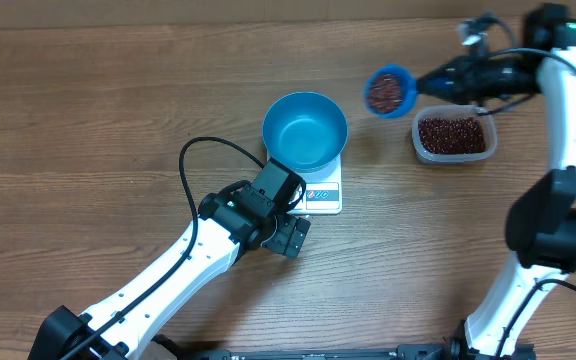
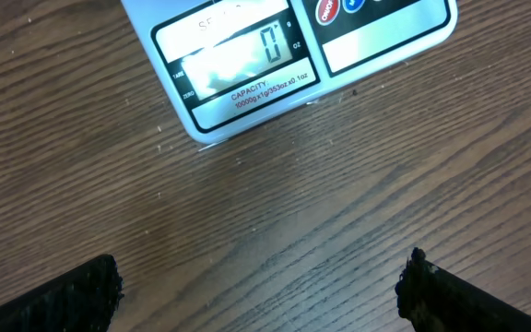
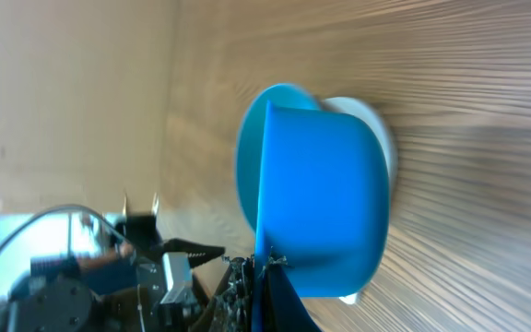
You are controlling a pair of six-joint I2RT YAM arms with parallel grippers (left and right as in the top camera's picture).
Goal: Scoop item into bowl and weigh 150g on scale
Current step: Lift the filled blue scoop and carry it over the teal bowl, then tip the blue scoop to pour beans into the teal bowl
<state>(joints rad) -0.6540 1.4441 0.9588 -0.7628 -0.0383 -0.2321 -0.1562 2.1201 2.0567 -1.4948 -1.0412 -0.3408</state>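
Right fingers [image 1: 436, 83] clenched on the scoop [image 1: 390, 70], heaped with beans [image 1: 388, 93], hovering between tub [image 1: 453, 135] and the empty bowl [image 1: 305, 130] sitting on the scale [image 1: 324, 196]; left fingers [image 1: 294, 238] spread wide beside it. Looks like transfer: carry over, tip gently.

- table [image 1: 88, 110]: brown wood, fine dark grain
- bowl [image 1: 305, 130], centre: bright sky blue, glossy inside
- scale [image 1: 325, 196]: white; display [image 2: 233, 57] grey; buttons [image 2: 328, 9] red and blue
- scoop [image 1: 389, 91], upper right: blue
- beans [image 1: 452, 133]: dark red-brown, speckled
- tub [image 1: 420, 148]: clear
- arms [image 1: 158, 280]: white shells, black joints
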